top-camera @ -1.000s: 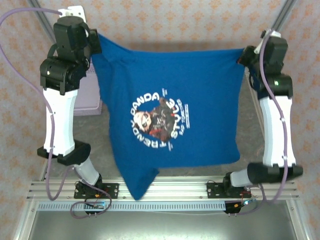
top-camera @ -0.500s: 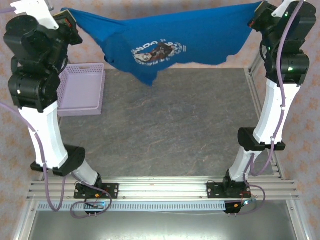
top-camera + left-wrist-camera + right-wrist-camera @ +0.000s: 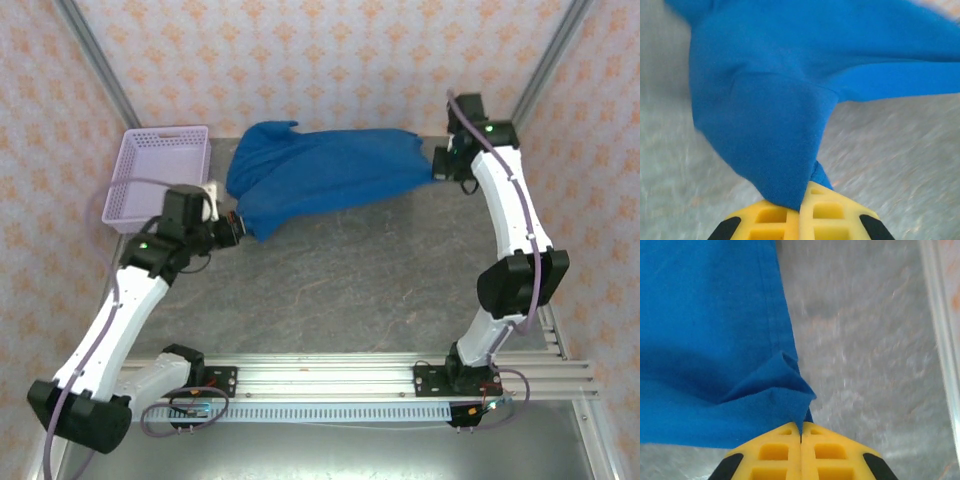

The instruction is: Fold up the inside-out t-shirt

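The royal-blue t-shirt (image 3: 325,180) is stretched low over the far part of the grey table, plain blue side up, its print hidden. My left gripper (image 3: 238,226) is shut on its near-left corner. In the left wrist view the cloth (image 3: 770,100) bunches out from between the yellow fingers (image 3: 775,220). My right gripper (image 3: 440,163) is shut on the near-right corner. In the right wrist view a folded point of cloth (image 3: 715,350) runs into the closed yellow fingers (image 3: 825,450).
A lavender mesh basket (image 3: 140,195) stands at the table's far left, just behind my left arm. The metal frame rail (image 3: 330,380) runs along the near edge, and a frame post (image 3: 545,70) rises at the far right. Bare grey tabletop (image 3: 350,290) lies between the arms.
Both arms have swung down and away from the camera, carrying the shirt from a raised, spread position down to the far part of the table. The printed face no longer shows.
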Controlling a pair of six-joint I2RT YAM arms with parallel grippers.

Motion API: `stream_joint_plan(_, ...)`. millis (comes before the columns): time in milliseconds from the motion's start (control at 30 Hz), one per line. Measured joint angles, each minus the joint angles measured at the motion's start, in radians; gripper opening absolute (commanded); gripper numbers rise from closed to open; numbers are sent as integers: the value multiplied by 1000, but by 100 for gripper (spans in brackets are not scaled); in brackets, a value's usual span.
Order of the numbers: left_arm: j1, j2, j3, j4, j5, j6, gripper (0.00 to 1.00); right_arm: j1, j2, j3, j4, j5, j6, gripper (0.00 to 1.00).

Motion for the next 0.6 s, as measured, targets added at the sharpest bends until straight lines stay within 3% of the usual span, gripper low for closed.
stream_joint_plan(233, -11, -12, -156, 35, 11, -12, 0, -2, -278, -554, 268, 22, 21, 0)
stream_joint_plan(600, -87, -8, -309, 11, 35, -75, 1, -49, -340, -841, 414, 116, 137, 7)
